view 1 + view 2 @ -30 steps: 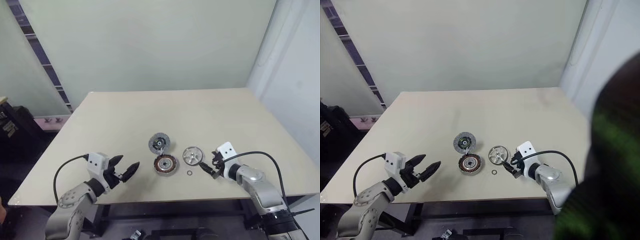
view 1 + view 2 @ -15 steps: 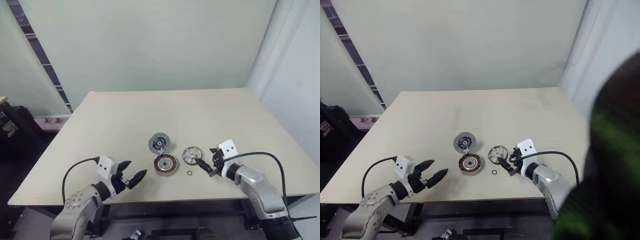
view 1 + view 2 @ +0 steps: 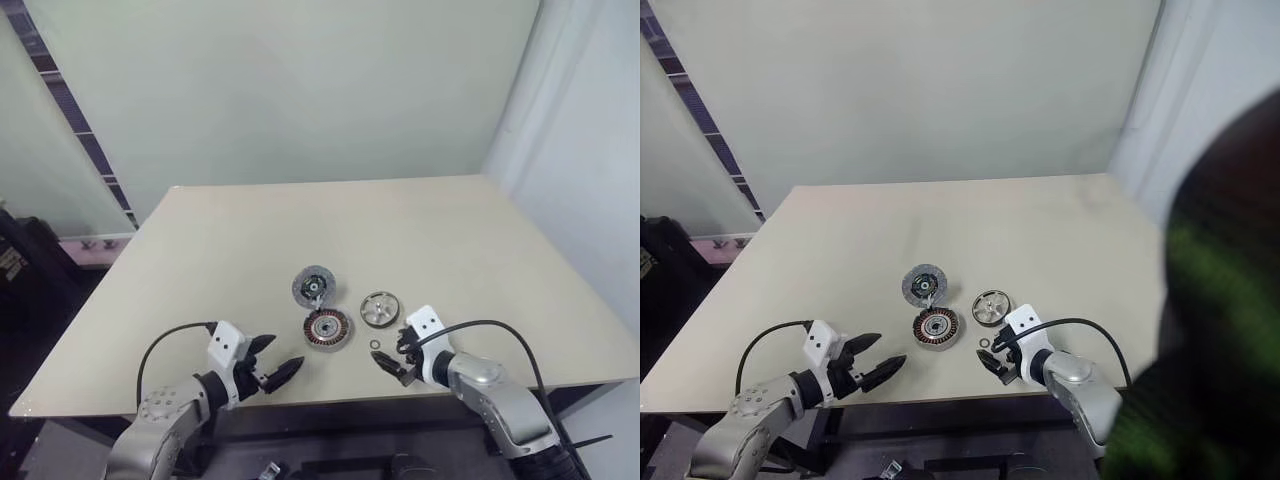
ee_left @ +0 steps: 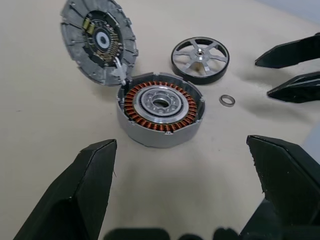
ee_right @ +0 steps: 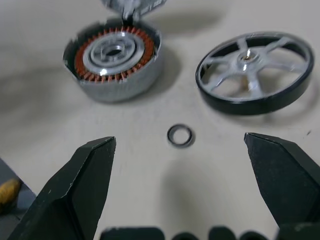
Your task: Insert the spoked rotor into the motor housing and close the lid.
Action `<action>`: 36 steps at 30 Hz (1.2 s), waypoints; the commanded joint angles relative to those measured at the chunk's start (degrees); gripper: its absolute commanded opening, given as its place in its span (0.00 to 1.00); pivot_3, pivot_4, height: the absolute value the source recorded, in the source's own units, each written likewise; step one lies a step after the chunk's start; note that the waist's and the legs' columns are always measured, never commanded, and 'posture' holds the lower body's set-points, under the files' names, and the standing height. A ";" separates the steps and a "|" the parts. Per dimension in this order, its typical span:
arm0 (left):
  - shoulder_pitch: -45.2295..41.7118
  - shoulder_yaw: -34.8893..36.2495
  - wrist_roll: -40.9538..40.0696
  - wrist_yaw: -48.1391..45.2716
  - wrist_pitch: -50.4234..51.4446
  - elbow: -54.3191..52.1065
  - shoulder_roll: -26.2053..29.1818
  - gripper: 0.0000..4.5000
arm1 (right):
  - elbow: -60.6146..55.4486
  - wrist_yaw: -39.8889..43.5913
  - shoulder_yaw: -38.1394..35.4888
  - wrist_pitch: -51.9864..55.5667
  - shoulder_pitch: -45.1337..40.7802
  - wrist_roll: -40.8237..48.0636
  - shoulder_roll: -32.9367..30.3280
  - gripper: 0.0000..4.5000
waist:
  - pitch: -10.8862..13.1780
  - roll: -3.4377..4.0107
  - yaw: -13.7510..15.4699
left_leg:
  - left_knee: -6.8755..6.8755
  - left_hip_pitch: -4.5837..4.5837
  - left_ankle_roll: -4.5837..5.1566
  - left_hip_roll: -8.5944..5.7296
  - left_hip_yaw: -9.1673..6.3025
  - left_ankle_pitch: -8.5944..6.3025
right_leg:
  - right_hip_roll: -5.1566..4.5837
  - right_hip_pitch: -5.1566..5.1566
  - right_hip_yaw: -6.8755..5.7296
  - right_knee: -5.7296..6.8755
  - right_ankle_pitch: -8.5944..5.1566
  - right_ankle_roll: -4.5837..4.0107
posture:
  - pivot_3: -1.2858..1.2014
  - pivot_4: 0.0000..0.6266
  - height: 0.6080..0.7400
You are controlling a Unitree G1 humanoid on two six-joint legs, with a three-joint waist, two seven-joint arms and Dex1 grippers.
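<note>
- Your rotor (image 3: 379, 308) lies flat on the table (image 3: 200, 250), just right of the housing (image 3: 328, 329) and apart from it; nothing holds it.
- In the right wrist view the rotor (image 5: 252, 70) shows silver spokes inside a dark rim, with its hub facing up.
- The housing sits open, copper windings facing up around a silvery centre, near the table's front edge.
- The lid (image 3: 314, 286) stands tilted at the housing's far edge, touching it there by a small tab, as you see in the left wrist view (image 4: 99, 41).
- A small ring (image 3: 375, 346) lies on the table just in front of the rotor, between it and the right gripper (image 3: 386, 364).
- Your right gripper has its fingers spread wide and holds nothing; it hovers just in front of the ring, pointing toward the parts.
- Compared with a second ago, you have drawn the right gripper back: then its tips were beside the rotor, now they sit nearer the front edge, with the ring ahead of them.
- Your left gripper (image 3: 279, 369) is also spread wide and empty, near the front edge, left of the housing and pointing at it.
- It has come right since a second ago and now stands closer to the housing.
- The rotor, housing, lid and ring keep their arrangement from the earlier frames.
</note>
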 commanded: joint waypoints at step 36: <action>0.36 -0.71 2.37 -1.00 -5.63 2.24 -0.60 1.00 | 17.77 0.73 3.28 -10.69 -6.65 -5.50 5.66 0.71 | 0.00 -0.06 0.00 | 0.00 0.15 0.03 0.10 0.03 -0.03 | 0.12 0.03 0.03 0.05 0.01 0.00 | 0.52 0.00 1.00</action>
